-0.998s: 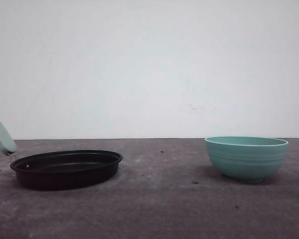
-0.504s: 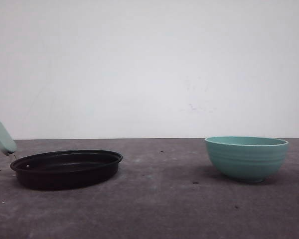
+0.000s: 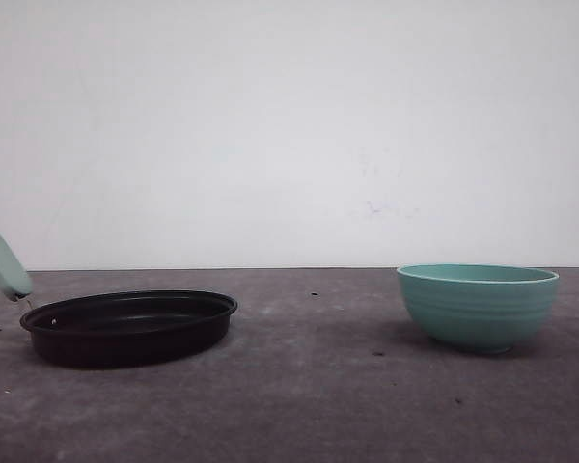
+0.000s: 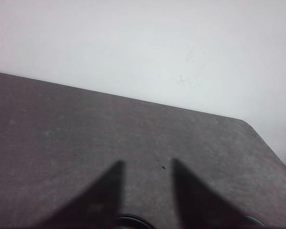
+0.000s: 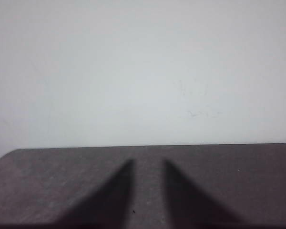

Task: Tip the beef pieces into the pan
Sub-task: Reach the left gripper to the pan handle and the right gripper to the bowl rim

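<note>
The pan [image 3: 127, 326], shallow, round and black, rests on the table at the left, its pale mint handle [image 3: 4, 264] sticking up at the far left. A sliver of its dark rim [image 4: 133, 220] shows between the left gripper's fingers. The beef pieces are hidden; the pan's inside looks bare from this low angle. My left gripper [image 4: 147, 162] is open above the grey table with nothing between its fingers. My right gripper [image 5: 148, 161] is open too, with only bare table in the gap.
A teal ribbed bowl [image 3: 478, 305] stands on the right of the grey table [image 3: 309, 386]; its rim hides whatever is inside. A white wall rises behind the table's far edge. The table's corner [image 4: 248, 123] lies ahead of the left gripper.
</note>
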`<action>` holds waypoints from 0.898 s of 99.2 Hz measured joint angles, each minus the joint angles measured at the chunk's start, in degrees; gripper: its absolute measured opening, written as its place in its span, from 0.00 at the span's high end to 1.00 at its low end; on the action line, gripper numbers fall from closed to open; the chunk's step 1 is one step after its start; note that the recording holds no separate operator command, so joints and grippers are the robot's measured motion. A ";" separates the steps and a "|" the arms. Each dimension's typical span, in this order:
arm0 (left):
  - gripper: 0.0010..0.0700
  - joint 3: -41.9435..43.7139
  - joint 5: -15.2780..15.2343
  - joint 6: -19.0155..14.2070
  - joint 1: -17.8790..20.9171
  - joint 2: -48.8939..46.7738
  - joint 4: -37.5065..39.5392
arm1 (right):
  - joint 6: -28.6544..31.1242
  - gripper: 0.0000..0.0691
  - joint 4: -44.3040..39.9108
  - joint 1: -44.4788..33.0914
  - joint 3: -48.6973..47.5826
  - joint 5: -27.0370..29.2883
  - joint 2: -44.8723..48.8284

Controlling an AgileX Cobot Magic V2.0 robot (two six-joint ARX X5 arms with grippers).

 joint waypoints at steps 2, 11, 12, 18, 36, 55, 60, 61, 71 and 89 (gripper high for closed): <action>0.49 0.00 0.24 0.00 0.00 0.00 0.02 | -0.09 0.47 -0.31 0.00 0.57 -0.24 0.59; 0.26 0.00 0.72 0.02 0.00 0.00 0.02 | -0.68 0.27 -1.05 0.00 2.49 -0.42 3.26; 0.24 0.00 0.72 0.02 0.00 0.00 0.02 | -0.72 0.26 -1.07 0.00 2.58 -0.42 3.52; 0.19 0.00 0.74 0.02 0.00 0.00 0.00 | -0.98 0.20 -1.20 0.00 2.80 -0.42 4.81; 0.16 0.00 0.74 0.00 0.00 0.09 -3.21 | -1.18 0.02 -4.63 0.00 2.80 -0.37 7.21; 0.16 0.00 -2.16 -1.22 0.00 4.42 -7.19 | -1.20 0.01 -7.41 0.00 2.80 -0.31 8.44; 0.16 0.00 -2.43 -1.99 0.07 6.58 -7.67 | -1.20 0.01 -8.17 0.00 2.80 -0.31 8.96; 0.16 0.00 -2.49 -2.25 0.09 7.04 -7.76 | -1.20 0.01 -8.39 0.00 2.80 -0.28 9.07; 0.16 0.00 -3.02 -4.28 0.79 12.39 -8.81 | -1.20 0.01 -10.60 0.00 2.80 -0.35 9.75; 0.16 0.00 -2.58 -6.10 1.01 23.15 -9.84 | -1.20 0.01 -16.15 0.00 2.80 -0.39 9.97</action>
